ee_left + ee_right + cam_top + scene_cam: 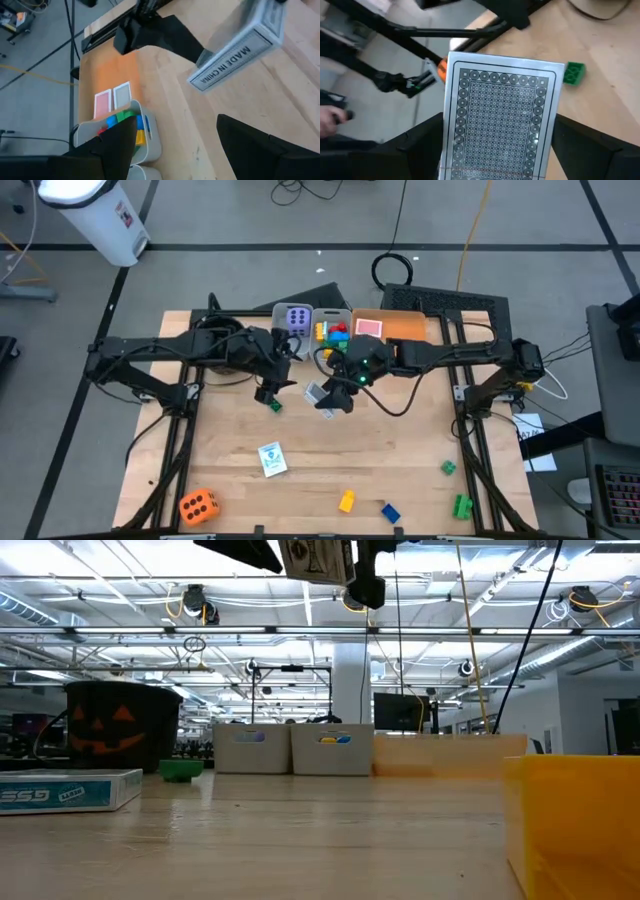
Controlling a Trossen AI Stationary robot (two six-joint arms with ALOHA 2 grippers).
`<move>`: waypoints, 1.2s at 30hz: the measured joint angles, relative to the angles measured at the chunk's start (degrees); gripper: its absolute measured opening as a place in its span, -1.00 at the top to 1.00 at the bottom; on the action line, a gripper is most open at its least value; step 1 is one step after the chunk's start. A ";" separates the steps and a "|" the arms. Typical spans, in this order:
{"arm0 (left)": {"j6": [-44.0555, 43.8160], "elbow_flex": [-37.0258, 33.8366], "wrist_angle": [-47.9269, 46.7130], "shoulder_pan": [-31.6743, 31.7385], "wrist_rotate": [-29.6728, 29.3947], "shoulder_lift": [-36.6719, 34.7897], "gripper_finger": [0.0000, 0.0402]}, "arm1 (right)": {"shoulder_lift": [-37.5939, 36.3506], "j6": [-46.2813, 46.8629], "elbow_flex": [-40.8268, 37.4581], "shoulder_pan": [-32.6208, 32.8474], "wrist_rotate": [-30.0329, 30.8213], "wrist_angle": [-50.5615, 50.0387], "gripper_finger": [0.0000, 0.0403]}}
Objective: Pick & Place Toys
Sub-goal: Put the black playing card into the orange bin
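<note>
Right gripper point(495, 150) was clamped on a card pack point(501, 120), patterned back facing its wrist camera, fingers pressing either side. In the high view we saw the pack point(322, 394) hanging mid-table, lifted clear of the wood, just short of the bins. The left wrist view showed it from the side, "MADE IN CHINA" edge point(235, 55) out.

Left gripper point(270, 390) sat close beside it with fingers point(260, 145) spread and nothing between them, right above a small green brick point(274, 404).

We judged the step as handing the pack to the left gripper in mid-air. The flat orange tray point(405, 326) already held a red card point(368, 328); the grey bin point(335, 330) next to it held coloured bricks, and the neighbouring bin held the purple die point(297, 318).

How we'd do it well:
- Keep the pack high until the left gripper has it.
- Watch the left arm, it's coming in to take the pack.
- Steady the pack before release so the left fingers can close on it.
- Open only once the left gripper holds it firmly.

Still out on the table: another card point(271, 459), the orange die point(198, 505), a yellow brick point(346, 500), a blue brick point(390, 512), and two green bricks point(461, 505) near the right side.
</note>
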 joint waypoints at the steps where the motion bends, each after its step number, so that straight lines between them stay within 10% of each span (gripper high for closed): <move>1: -0.04 0.00 0.10 -0.24 0.00 0.00 -0.41 | 0.00 0.00 0.00 -0.34 -0.96 0.45 -0.55; 36: -1.73 0.01 18.70 -4.06 14.09 0.00 -0.28 | 0.00 4.79 0.02 -5.73 -20.16 19.01 -0.53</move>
